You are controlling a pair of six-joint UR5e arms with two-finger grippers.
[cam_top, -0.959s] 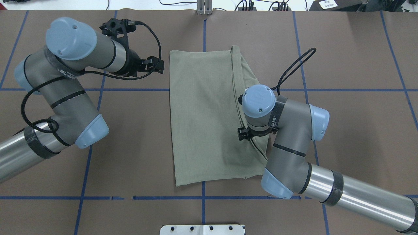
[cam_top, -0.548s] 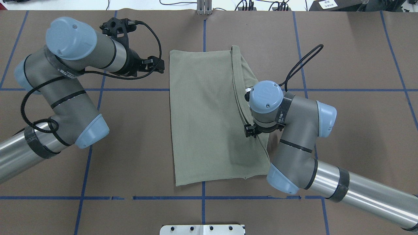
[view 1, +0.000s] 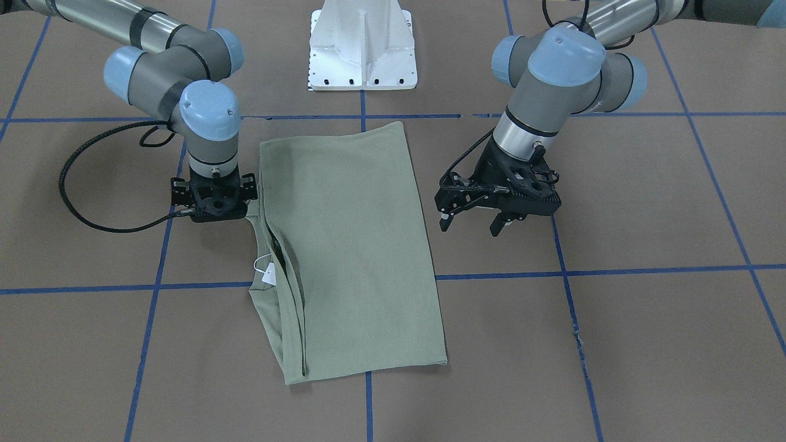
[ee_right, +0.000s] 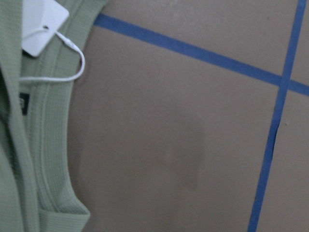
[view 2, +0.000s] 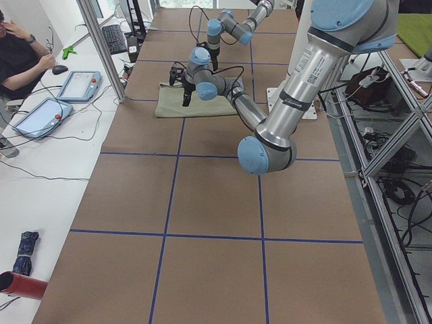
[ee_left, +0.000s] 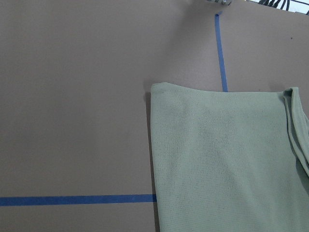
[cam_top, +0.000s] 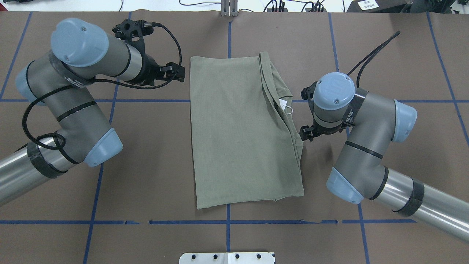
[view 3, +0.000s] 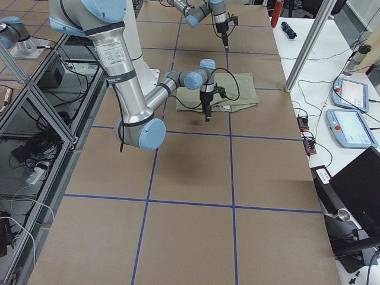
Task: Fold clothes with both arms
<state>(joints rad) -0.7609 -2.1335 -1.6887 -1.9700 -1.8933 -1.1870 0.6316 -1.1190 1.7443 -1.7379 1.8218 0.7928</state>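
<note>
Left gripper, front view: I'm holding it spread wide w/ nothing betw. the jaws, hovering at 3 o'clock of the shirt, near it but not touching. Right gripper is pointing straight down at the shirt's 9 o'clock, just beside the layered edge. Its fingers are hiding under the wrist, so I can't tell if they're apart or pinched. Shirt is lying flat mid-table, folded lengthwise into a tall panel, w/ the hang tag poking out at approx. 8 o'clock.

Overhead: left gripper is sitting at the shirt's 10 o'clock, beside the far corner. Right gripper is at 3 o'clock, just off the edge. Stacked layers are running along that side, 12 to 5 o'clock.

Side views: shirt is showing far off and small, jaws too small to read.

Left wrist cam: I'm looking at one shirt corner filling 4 o'clock of the frame, no fingers in shot.

Right wrist cam: I'm seeing the ribbed collar band at 9 o'clock, the tag at 11 and bare table elsewhere.

Handling, my guess: light, soft, floppy knit that'll be sagging and stretching, and prob. dragging on the paper. I'm judging it best to pinch all layers at the two corners of one short end, one gripper each, lifting together and avoiding the tag string.
</note>
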